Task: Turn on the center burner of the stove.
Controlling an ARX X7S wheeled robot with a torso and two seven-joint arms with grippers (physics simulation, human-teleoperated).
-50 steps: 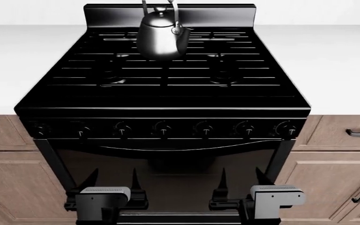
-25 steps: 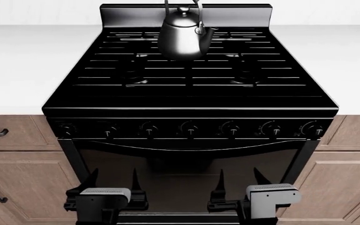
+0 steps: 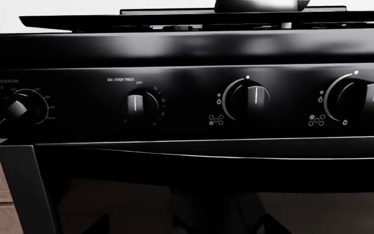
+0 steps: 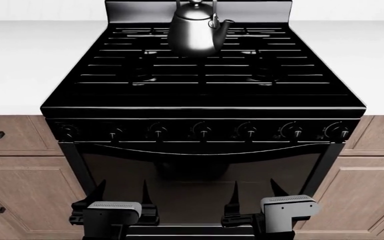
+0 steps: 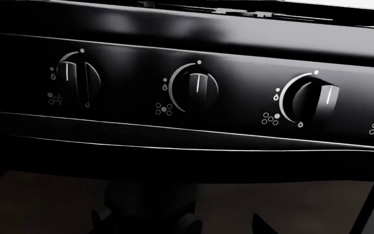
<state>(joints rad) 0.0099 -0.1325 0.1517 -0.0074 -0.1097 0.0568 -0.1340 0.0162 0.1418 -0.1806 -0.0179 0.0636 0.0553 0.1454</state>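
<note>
Stove (image 4: 203, 95): glossy black range, sitting between white counter (image 4: 32, 65) sections above wooden cabinets (image 4: 18, 185). Knob row (image 4: 203, 131) running along its front. Kettle (image 4: 193, 31) standing on rear grates. Left end effector (image 4: 120, 196) and right end effector (image 4: 253, 195): both hanging open before the oven door (image 4: 205, 175), gripping nothing.

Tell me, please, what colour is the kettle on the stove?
Shiny silver metal: the kettle shows best in the head view, on the black stove.
</note>
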